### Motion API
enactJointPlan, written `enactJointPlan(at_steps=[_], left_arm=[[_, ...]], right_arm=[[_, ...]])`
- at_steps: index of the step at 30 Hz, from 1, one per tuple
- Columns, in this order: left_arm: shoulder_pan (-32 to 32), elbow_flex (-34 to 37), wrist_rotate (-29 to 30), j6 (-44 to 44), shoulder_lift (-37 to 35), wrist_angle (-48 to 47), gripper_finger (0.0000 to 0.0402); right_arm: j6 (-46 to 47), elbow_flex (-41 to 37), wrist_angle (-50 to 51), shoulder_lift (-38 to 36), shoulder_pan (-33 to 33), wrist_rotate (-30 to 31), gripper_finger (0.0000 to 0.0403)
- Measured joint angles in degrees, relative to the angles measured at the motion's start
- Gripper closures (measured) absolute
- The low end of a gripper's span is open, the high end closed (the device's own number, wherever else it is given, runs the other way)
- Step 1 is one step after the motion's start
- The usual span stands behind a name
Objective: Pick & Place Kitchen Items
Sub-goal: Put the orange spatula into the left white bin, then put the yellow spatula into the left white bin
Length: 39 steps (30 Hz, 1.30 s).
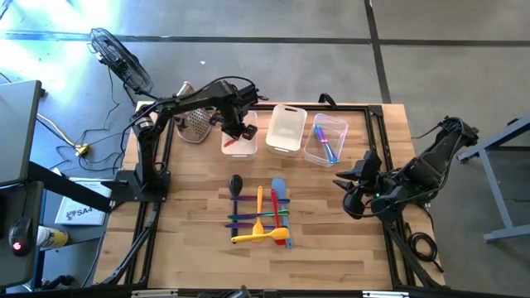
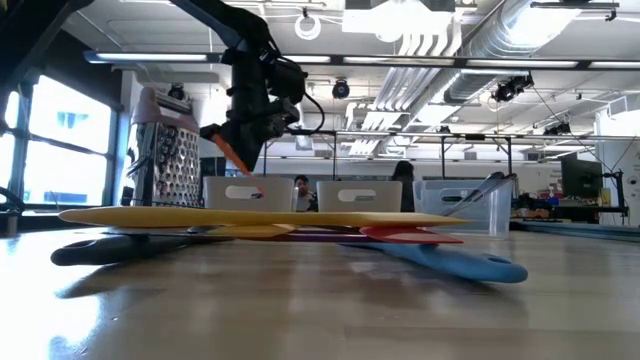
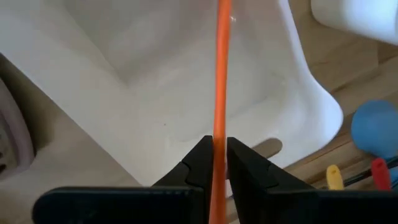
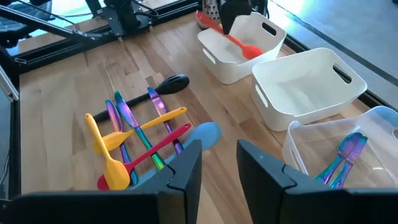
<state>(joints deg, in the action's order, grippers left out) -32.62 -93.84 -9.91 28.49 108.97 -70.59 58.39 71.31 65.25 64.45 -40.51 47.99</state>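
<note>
We have the left tool (image 1: 240, 130) over the leftmost bin (image 1: 229, 150), its fingers (image 3: 199, 163) pinching the handle of an orange utensil (image 4: 238, 43). The utensil's long axis slants down out of the tool, and its flat end hangs in the air, near the bin's rim, while the handle rises toward the tool. So what matters is that the piece already hangs below the tool and over the bin. We judge that letting go is all that remains, and the handle should tip down against a wall or the floor.

The right tool (image 1: 354, 184) waits above the tabletop (image 1: 331, 240) at the right edge, fingers (image 4: 186, 168) nearly shut and holding nothing. The remaining utensils (image 1: 261, 217) lie crossed in a heap mid-tabletop, between the two arms. The left tool looks nearer to them. A few more utensils already lie in the clear bin (image 1: 327, 139).
</note>
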Motion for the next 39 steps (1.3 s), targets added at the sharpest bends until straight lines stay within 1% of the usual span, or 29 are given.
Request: enactJointPlan(at_steps=[10, 14, 17, 22, 24, 28, 35, 37, 39], left_arm=[[0.0, 0.0, 0.0, -1.3, 0.0, -0.1, 0.0361], [0.0, -0.1, -2.8, -3.7, 0.0, -1.2, 0.0361], [0.0, -1.1, -4.6, -5.2, 0.0, -3.6, 0.0361], [0.9, -3.0, -4.7, -6.0, 0.0, -3.0, 0.0361], [1.4, -4.0, -4.7, -6.3, -0.1, -2.7, 0.0355], [2.1, -5.5, -4.6, -6.9, -0.1, -2.6, 0.0318], [2.7, -8.0, -5.6, -7.3, -0.1, -2.9, 0.0217], [3.0, -8.6, -8.1, -7.2, -0.1, -4.0, 0.0196], [3.1, -9.7, -13.4, -7.3, -0.1, -5.1, 0.0181]], right_arm=[[0.1, 0.0, 0.0, 0.0, 0.0, 0.0, 0.0309], [0.3, 0.0, 0.0, 0.0, 0.0, -0.1, 0.0309], [0.3, 0.0, 0.0, 0.0, 0.0, -0.1, 0.0309], [0.3, 0.0, 0.0, 0.0, 0.0, -0.1, 0.0309], [0.3, 0.0, 0.0, 0.0, 0.0, -0.1, 0.0309], [0.3, 0.0, 0.0, 0.0, 0.0, -0.1, 0.0309], [0.3, 0.0, 0.0, 0.0, 0.0, 0.0, 0.0309], [0.3, 0.0, 0.0, 0.0, 0.0, 0.0, 0.0309], [0.0, 0.0, 0.0, 0.0, 0.0, 0.1, 0.0309]])
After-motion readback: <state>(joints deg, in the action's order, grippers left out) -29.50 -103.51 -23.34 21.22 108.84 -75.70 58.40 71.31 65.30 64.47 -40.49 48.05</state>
